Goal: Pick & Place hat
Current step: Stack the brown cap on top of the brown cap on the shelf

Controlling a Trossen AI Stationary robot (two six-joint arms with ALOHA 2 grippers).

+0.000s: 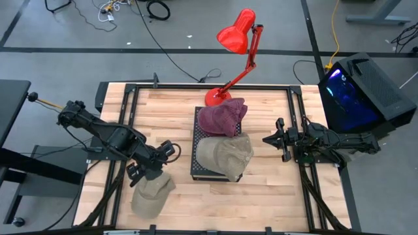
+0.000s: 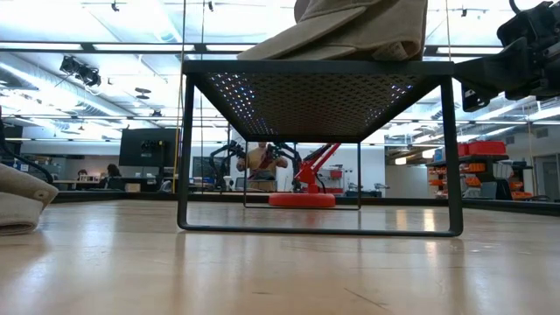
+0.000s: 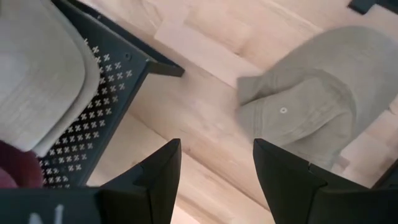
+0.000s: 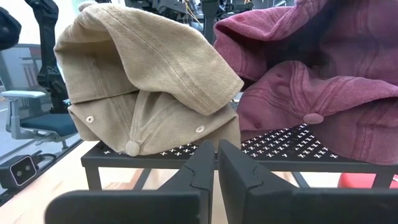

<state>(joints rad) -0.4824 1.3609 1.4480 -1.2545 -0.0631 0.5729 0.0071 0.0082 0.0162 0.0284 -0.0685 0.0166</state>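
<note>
While its fingers stand spread with nothing between them, the left gripper [image 1: 151, 164] hovers in the lower left of the high view, well above a tan hat [image 1: 151, 194] that lies flat on the wooden surface [image 1: 274, 196]. Seen from the left wrist, that same hat [image 3: 311, 106] rests on the boards beyond the two dark fingers [image 3: 155, 180], clear of them, its crown button showing.

To the right of this gripper, at the middle of the high view, stands a black perforated rack [image 1: 196, 147]. Two more hats sit on top of it: a tan one [image 1: 225, 155] nearer the lower edge of the frame and a maroon one [image 1: 222, 117] above it, the two touching.

On the right side of the high view the right gripper [image 1: 274, 139] waits level with the rack, pressed closed on nothing and pointing at it. From the right wrist, its fingers [image 4: 199, 171] meet in front of the rack's edge.

Beyond the rack, at the top of the high view, a red desk lamp [image 1: 238, 39] stands at the surface's far edge.
</note>
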